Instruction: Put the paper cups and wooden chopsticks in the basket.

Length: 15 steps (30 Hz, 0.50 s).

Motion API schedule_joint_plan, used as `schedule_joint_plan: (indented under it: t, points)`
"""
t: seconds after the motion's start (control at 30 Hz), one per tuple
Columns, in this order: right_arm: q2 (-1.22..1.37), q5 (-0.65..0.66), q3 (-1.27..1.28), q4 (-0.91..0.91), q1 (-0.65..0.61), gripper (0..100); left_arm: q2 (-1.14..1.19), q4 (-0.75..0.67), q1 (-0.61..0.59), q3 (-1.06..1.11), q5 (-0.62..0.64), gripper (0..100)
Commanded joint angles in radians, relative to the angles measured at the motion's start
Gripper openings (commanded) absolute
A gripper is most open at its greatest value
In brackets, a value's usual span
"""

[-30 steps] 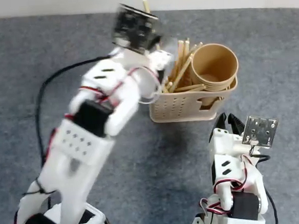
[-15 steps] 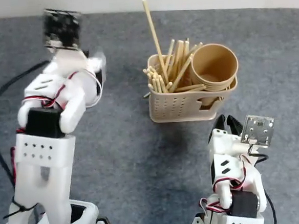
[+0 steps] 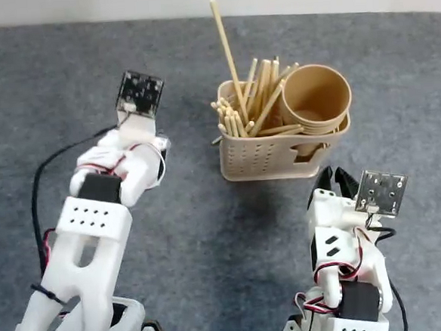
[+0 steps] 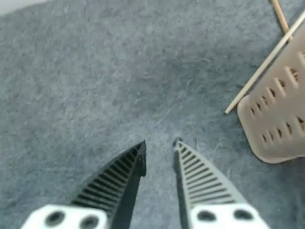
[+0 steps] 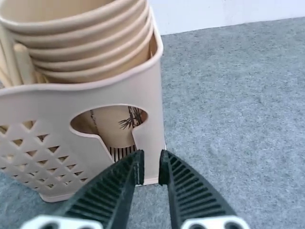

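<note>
A grey carpet-like counter [image 3: 210, 234] runs up to a pale wall along the top of the high view. In the left wrist view the left hand [image 4: 159, 143] hangs over bare counter, fingers slightly parted and holding nothing. In the high view it sits left of centre, apart from the single beige basket [image 3: 269, 162]. The right hand [image 5: 150, 155] has a narrow gap between its fingers and is also empty. It sits just beside the basket's near wall [image 5: 57, 102], by the handle cut-out.

One chopstick lies on the counter by the basket's left end; everything else is in the basket. In its right half is one nested stack of paper cups [image 3: 314, 98], mouth up, with at least four rims showing. In its left half stands a bundle of wooden chopsticks [image 3: 250, 103], too many to count. They are on end and fanned. One long chopstick [image 3: 226, 51] leans toward the upper left.

A dark plant motif shows on a cup; I can't read any writing.
</note>
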Motion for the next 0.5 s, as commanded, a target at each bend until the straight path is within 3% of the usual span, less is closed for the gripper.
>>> schedule_joint_plan:
  t: [0.0,0.27,0.47]
  points:
    - [-0.004,0.014,-0.005,-0.025,-0.007,7.0,0.077,-0.104,0.038,0.024,0.0,17]
    - [-0.004,0.014,-0.005,-0.025,-0.007,7.0,0.493,-0.164,0.053,-0.183,0.0,17]
    - [-0.004,0.014,-0.005,-0.025,-0.007,7.0,0.627,-0.166,0.076,-0.268,0.0,17]
